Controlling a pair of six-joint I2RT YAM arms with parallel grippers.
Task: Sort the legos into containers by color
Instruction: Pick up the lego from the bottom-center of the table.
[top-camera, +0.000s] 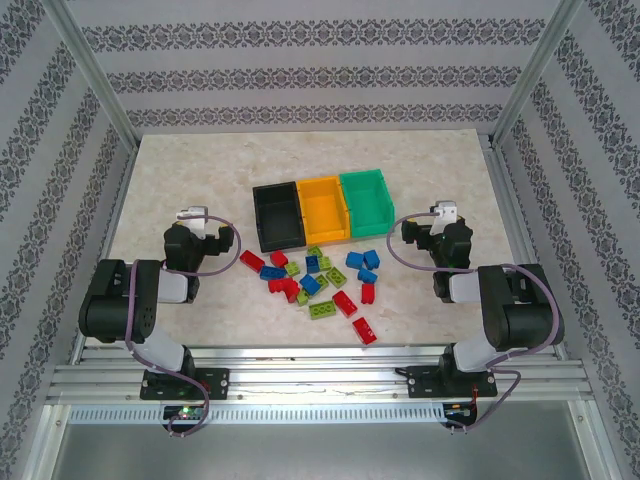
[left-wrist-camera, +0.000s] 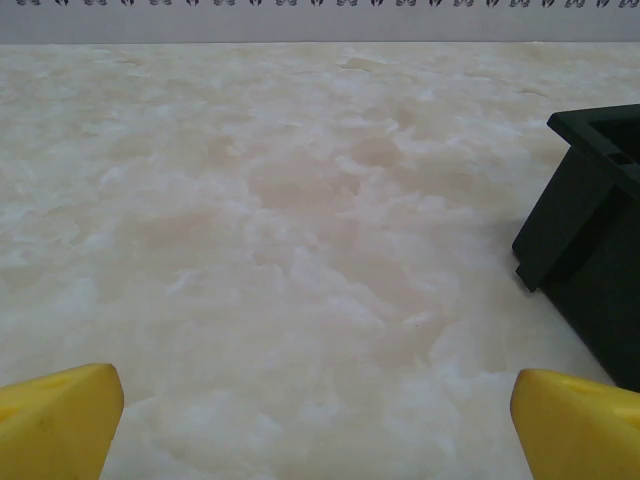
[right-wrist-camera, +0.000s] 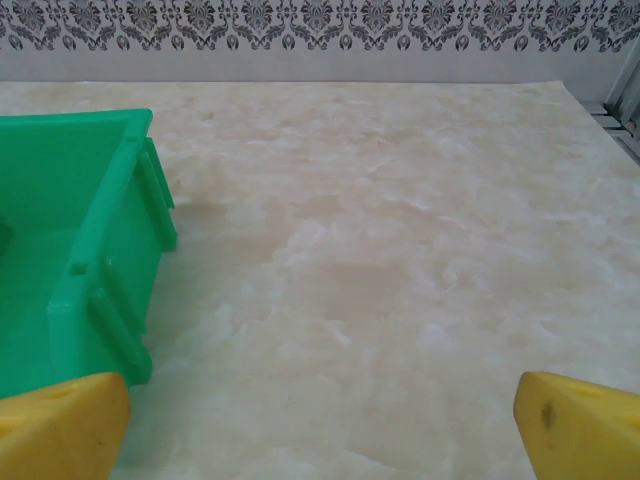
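The legos (top-camera: 315, 285) lie scattered on the table in front of the bins: red ones like (top-camera: 365, 330), blue ones like (top-camera: 355, 260) and lime green ones like (top-camera: 322, 311). Three bins stand in a row behind them: black (top-camera: 278, 215), orange-yellow (top-camera: 323, 208) and green (top-camera: 366, 200). All three look empty. My left gripper (top-camera: 212, 236) rests left of the pile. In the left wrist view it (left-wrist-camera: 315, 425) is open over bare table, with the black bin (left-wrist-camera: 590, 230) to its right. My right gripper (top-camera: 425, 232) sits right of the pile, open (right-wrist-camera: 320, 430), with the green bin (right-wrist-camera: 70, 240) to its left.
The marble-patterned table (top-camera: 200, 180) is enclosed by patterned walls and metal frame posts (top-camera: 95, 80). Open table surface stretches behind the bins and on both outer sides. A rail (top-camera: 320, 375) runs along the near edge by the arm bases.
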